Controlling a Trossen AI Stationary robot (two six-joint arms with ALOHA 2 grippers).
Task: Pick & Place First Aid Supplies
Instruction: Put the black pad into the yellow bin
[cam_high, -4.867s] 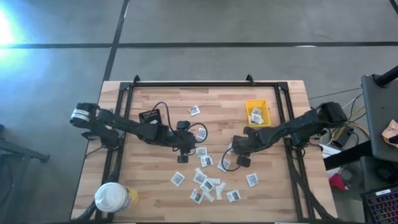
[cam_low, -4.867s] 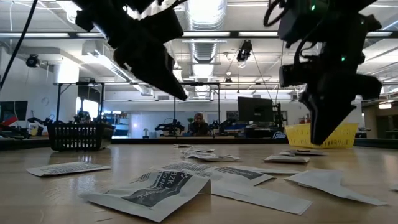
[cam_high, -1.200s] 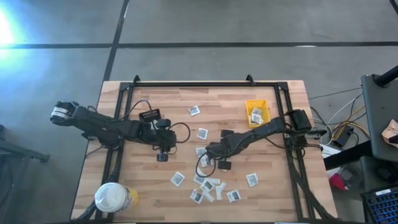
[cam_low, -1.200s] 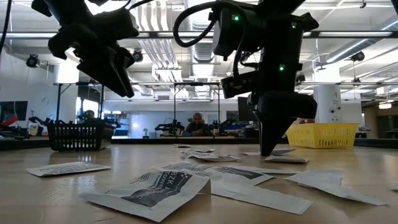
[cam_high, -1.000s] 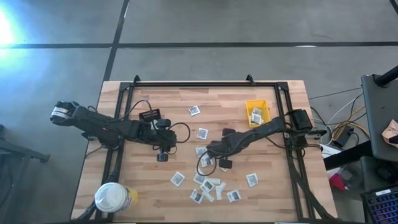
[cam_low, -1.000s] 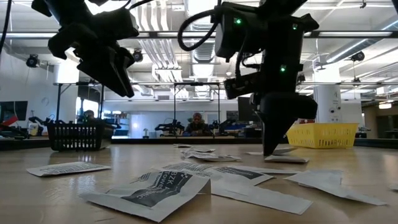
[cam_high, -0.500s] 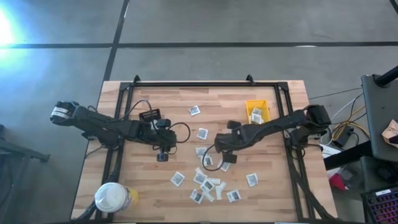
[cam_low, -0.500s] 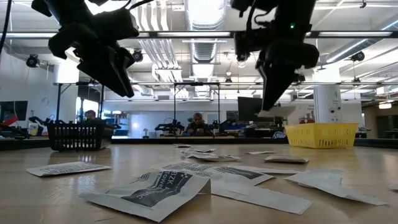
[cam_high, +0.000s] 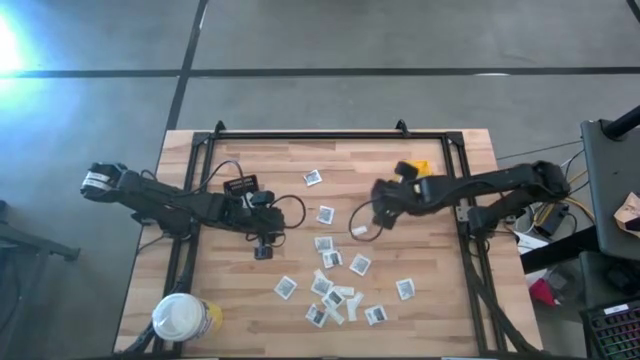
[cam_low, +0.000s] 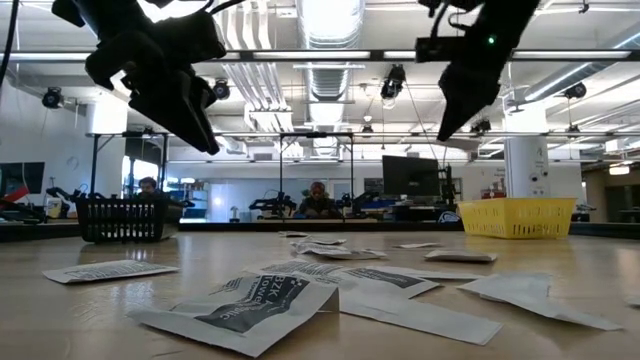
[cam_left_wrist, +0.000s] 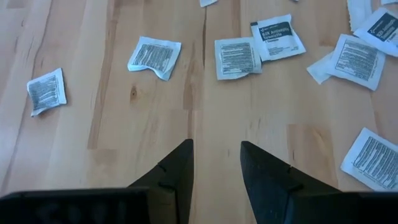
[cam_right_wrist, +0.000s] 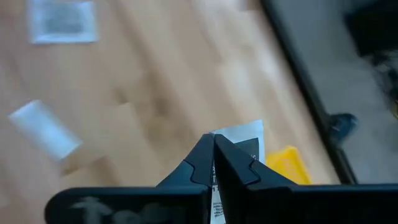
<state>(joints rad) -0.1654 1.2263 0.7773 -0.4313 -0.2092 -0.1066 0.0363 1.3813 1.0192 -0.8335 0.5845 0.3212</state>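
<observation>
From above, the right arm hides most of the yellow bin (cam_high: 419, 167), and packet (cam_high: 359, 264) print is unreadably small.

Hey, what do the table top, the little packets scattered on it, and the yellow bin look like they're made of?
Table top: pale wood in glued strips, matt; grain lines and a knot show in the left wrist view.
Packets: likely paper or paper-foil sachets, matt white with dark print; their corners curl and crease.
Yellow bin: probably moulded plastic, with a slatted wall and an even, bright colour.
</observation>
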